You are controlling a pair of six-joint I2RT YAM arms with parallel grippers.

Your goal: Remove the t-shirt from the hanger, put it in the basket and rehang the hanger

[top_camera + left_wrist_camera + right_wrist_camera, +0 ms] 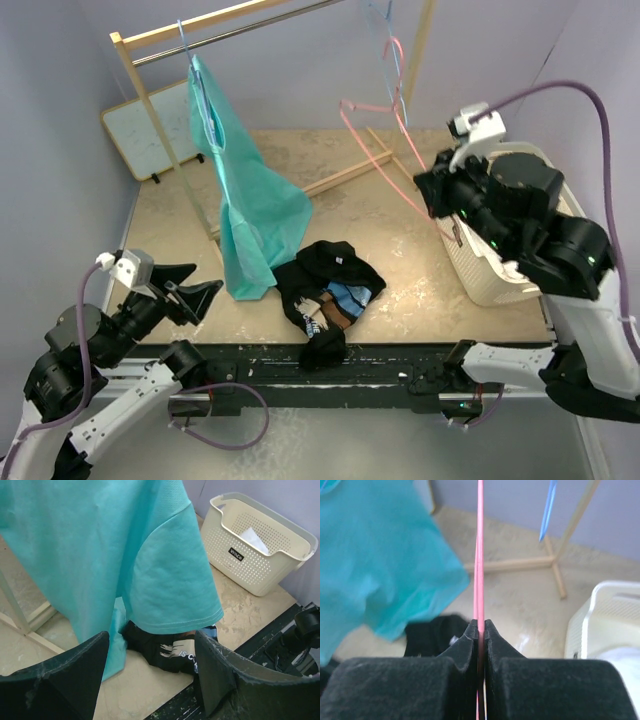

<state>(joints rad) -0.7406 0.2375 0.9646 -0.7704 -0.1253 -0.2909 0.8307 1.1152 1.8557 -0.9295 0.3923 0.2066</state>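
A teal t-shirt (245, 200) hangs on a blue hanger (203, 100) from the wooden rack's rail, its hem touching the table. It also fills the left wrist view (125, 555). A black t-shirt (328, 288) lies crumpled on the table near the front edge. My right gripper (432, 195) is shut on the bar of a bare pink hanger (480, 555), which is off the rail (370, 105). My left gripper (151, 640) is open and empty, raised at the front left, pointing at the teal hem and the black shirt (160, 652).
A white perforated basket (500, 275) stands at the right, under my right arm; it also shows in the left wrist view (260, 545). The wooden rack (135, 75) and its floor bars cross the back. A whiteboard (150, 130) leans at back left. Another blue hanger (549, 505) hangs nearby.
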